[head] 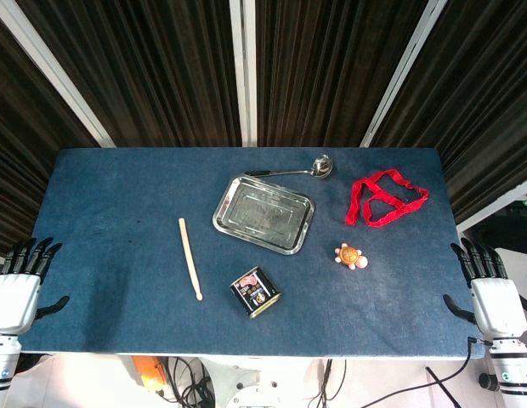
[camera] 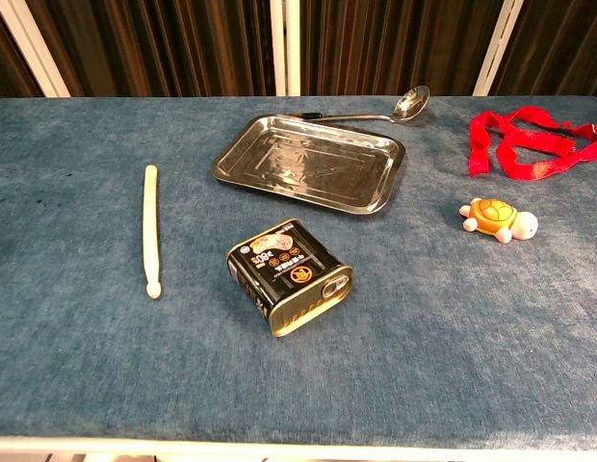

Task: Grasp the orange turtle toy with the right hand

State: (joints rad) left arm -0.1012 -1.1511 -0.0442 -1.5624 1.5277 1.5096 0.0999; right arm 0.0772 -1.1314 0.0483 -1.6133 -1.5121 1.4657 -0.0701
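The orange turtle toy (head: 351, 256) (camera: 498, 218) lies on the blue table cloth, right of centre, below the red strap. My right hand (head: 489, 285) hangs at the table's right edge with fingers spread and nothing in it, well to the right of the turtle. At the left edge my left hand (head: 19, 280) is likewise open and empty. Neither hand shows in the chest view.
A steel tray (head: 264, 213) (camera: 310, 163) sits mid-table with a ladle (head: 299, 170) (camera: 385, 110) behind it. A red strap (head: 386, 198) (camera: 530, 143) lies at the back right. A black tin (head: 255, 291) (camera: 290, 275) and a wooden stick (head: 190, 257) (camera: 149, 228) lie nearer the front.
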